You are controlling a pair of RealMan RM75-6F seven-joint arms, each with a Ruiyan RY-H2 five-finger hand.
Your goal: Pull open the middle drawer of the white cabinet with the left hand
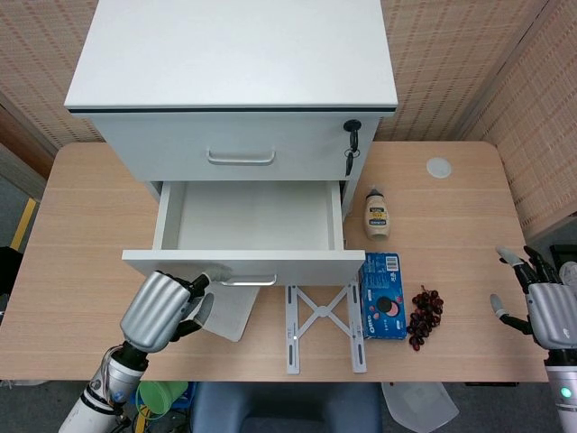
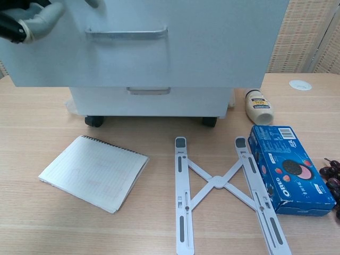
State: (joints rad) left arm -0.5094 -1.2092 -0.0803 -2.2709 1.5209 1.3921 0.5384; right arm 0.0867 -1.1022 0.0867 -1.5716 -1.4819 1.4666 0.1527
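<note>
A: Listing left to right, desk level. First item?

B: Left hand, head view, in front of the left end of the middle drawer. Fingers curled toward the drawer front; whether they touch the handle cannot be told. In the chest view only parts of the fingers show at the top left corner, beside the drawer front.

A: Under it?

B: Spiral notebook, lying flat and closed on the desk, partly covered by the hand in the head view.

A: The cabinet?

B: White cabinet, standing at the back of the desk on dark castors. Top drawer closed, key hanging in the lock at its right end. Middle drawer pulled well out, interior white and bare. Bottom drawer closed, seen in the chest view only.

A: In front of the cabinet?

B: Folding stand, grey metal, two rails with a crossed brace, lying flat.

A: Further right?

B: Small bottle with a pale label, lying on its side just beside the cabinet. Blue Oreo box, flat, next to the stand's right rail. Dark grapes, just right of the box. White round disc, set in the desk near the back.

A: Last?

B: Right hand, at the desk's right edge, fingers apart, holding nothing.
</note>
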